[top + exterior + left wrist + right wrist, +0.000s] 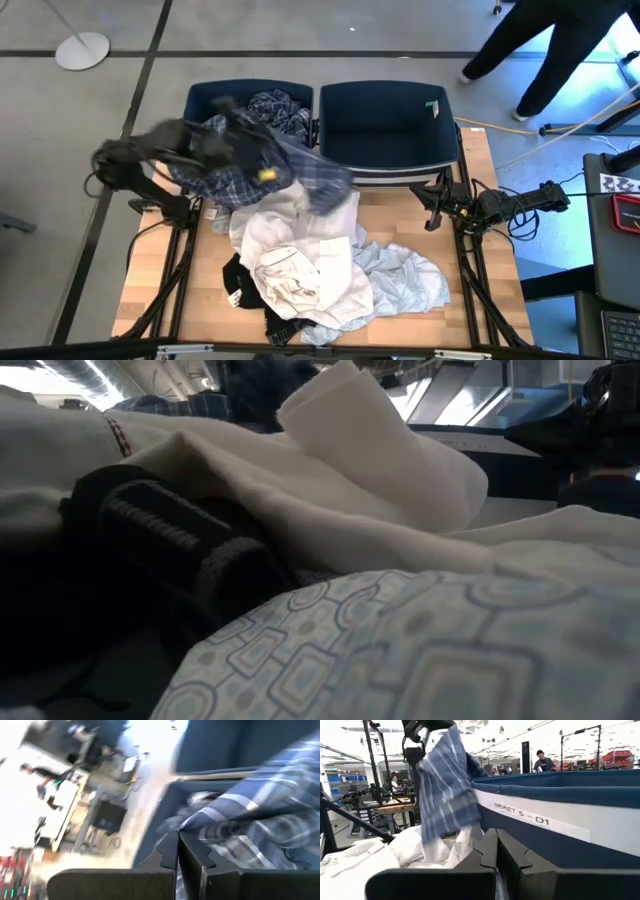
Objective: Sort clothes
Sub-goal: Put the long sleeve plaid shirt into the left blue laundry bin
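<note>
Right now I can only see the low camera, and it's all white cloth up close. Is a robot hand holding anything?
Observer: Yes. The left hand is shut on a blue-white plaid fabric shirt, which hangs from it near the left navy rectangular fabric bin.
Operator: What about the other hand?
Observer: The right hand is shut and empty, waiting low beside the right navy rectangular fabric bin.
</note>
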Robot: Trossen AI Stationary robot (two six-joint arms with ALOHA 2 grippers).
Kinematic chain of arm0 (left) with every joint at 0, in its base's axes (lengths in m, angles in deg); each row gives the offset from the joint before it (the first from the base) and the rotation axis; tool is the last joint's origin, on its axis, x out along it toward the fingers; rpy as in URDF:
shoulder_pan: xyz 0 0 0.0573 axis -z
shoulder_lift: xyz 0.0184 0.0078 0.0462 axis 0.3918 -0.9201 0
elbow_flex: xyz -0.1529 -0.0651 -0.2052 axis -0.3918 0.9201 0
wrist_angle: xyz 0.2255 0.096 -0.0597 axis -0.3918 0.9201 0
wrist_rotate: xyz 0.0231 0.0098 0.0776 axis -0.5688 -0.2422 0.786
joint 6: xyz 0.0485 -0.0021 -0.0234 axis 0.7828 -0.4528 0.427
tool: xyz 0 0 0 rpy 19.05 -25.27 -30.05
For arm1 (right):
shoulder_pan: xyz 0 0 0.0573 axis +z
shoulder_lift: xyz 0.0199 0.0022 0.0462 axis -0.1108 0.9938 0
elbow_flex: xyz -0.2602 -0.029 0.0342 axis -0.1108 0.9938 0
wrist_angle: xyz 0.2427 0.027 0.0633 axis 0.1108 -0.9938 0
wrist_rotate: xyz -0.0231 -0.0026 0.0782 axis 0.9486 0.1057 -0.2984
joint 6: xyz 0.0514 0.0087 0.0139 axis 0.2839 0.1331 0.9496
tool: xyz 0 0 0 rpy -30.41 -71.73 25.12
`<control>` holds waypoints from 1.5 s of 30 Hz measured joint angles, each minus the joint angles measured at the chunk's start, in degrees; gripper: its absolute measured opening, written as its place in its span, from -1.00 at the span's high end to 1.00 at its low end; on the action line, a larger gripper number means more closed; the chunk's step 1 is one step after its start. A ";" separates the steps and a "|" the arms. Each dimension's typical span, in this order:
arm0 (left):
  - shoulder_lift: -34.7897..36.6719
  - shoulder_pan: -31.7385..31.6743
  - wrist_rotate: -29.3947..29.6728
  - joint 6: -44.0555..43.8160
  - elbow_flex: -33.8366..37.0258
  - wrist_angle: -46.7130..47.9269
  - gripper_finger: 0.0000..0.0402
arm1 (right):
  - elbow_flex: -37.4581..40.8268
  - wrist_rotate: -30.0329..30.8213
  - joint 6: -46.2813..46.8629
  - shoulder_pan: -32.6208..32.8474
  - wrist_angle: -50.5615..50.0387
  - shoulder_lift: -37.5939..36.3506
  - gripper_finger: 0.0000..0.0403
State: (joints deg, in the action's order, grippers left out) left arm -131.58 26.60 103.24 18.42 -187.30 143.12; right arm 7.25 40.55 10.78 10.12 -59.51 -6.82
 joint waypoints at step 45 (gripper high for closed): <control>-0.43 -48.72 -29.74 -9.10 22.87 -14.27 0.63 | 0.00 1.70 -1.51 -0.01 0.66 0.00 0.97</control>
State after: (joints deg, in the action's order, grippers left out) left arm -132.01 -22.12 73.50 9.33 -164.43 128.86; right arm 7.25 42.25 9.27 10.11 -58.84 -6.82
